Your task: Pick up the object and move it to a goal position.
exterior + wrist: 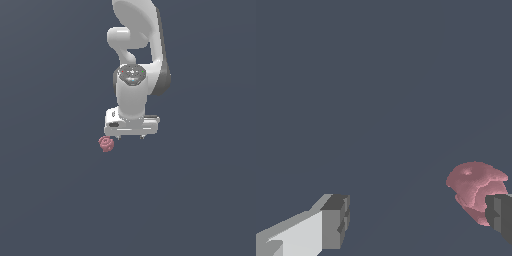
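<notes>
The object (106,144) is a small pinkish-red lumpy ball with a swirled surface, lying on the dark grey floor. My white gripper (130,136) hangs just above the floor, slightly to the exterior view's right of it, and is open with nothing between its fingers. In the wrist view the object (473,187) lies close by one dark fingertip (500,216), which covers part of it. The other fingertip (336,221) stands far from it. The gripper (418,220) is wide apart, and the object is off to one side of the gap.
A flat, dark grey-blue floor (50,200) fills both views. The white arm (135,50) rises behind the gripper toward the exterior view's top edge. No goal marker shows.
</notes>
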Robot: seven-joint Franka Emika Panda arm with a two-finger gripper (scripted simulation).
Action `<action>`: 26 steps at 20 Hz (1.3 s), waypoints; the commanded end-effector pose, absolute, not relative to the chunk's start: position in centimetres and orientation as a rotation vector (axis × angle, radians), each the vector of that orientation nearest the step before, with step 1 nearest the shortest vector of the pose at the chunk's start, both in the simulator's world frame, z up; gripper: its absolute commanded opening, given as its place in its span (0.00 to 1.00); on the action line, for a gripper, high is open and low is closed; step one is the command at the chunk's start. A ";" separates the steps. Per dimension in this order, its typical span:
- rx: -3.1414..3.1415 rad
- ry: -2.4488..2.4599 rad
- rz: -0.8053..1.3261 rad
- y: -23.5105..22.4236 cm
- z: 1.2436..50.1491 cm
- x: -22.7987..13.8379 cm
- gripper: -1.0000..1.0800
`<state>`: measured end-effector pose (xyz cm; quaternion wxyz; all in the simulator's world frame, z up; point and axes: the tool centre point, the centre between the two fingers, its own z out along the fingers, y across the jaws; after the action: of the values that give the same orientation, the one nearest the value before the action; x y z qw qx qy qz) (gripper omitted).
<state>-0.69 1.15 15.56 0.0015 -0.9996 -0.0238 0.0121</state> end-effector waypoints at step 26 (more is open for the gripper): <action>-3.134 -0.092 -0.025 -1.4 17.2 0.2 0.96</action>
<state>0.30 -1.11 17.39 0.0032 -0.9997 -0.0225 -0.0083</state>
